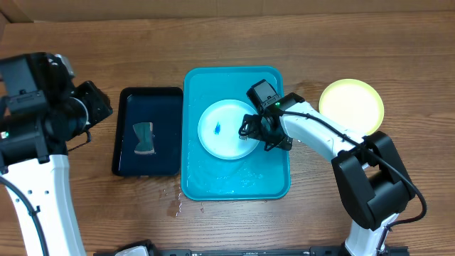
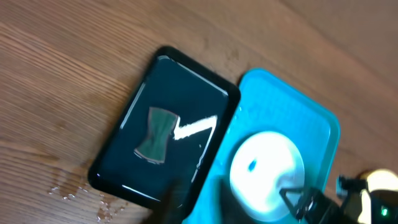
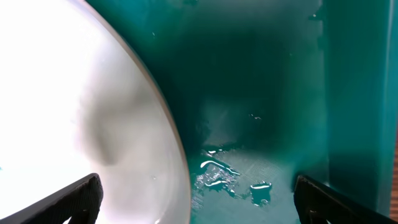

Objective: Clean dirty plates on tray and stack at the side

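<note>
A round white plastic plate lies in the upper half of the large turquoise plastic tray (image 1: 213, 186); the right arm's jaws stand wide astride its right edge, holding nothing, bare wet tray floor beyond. A round pale-yellow plastic plate (image 1: 352, 107) sits well apart on the wooden bench (image 1: 213, 35) to the right. Whether the left arm's jaws are wide or narrow I cannot tell.

Left arm (image 1: 44, 192) is built of white links and bulky black joint housings. Right arm (image 1: 306, 129) is likewise white-shelled with black joints. A black cable (image 1: 333, 128) is laid along it, and a black wrist camera block (image 1: 264, 92) is marked by a green LED (image 1: 271, 105). Fingertips (image 3: 78, 198) are black and wedge-shaped.
</note>
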### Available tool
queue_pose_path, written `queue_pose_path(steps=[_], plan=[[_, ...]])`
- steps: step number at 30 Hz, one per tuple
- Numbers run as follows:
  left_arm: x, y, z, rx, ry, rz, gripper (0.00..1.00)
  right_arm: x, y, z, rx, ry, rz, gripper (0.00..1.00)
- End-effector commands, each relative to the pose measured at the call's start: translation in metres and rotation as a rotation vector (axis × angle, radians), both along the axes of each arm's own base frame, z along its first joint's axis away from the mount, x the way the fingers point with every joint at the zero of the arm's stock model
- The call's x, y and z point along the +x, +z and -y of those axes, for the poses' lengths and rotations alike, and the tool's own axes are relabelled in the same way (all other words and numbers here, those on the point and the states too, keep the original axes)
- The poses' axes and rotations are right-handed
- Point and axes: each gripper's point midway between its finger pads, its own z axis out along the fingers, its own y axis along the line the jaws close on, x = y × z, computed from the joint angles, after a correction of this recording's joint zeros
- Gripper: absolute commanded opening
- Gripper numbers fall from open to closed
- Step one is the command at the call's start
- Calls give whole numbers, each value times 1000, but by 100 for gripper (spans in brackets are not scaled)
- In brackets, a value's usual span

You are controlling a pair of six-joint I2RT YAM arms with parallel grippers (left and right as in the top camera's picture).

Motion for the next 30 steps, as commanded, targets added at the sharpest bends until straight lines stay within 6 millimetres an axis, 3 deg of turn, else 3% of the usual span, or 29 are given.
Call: queue_pose_path(steps=[1, 4, 9, 18, 30], plan=[[1, -36, 12, 21, -79, -109, 9, 1, 0, -2, 8, 4, 10, 100], [2, -70, 15, 47, -108, -214, 23, 5, 1, -5, 17, 2, 24, 100], [11, -113, 11, 56, -122, -357, 33, 5, 1, -5, 18, 2, 26, 100], [20, -165, 10, 50, -203, -512, 36, 5, 1, -5, 18, 2, 26, 100], [17, -215, 1, 81, -244, -678, 35, 4, 1, -5, 17, 2, 24, 100]])
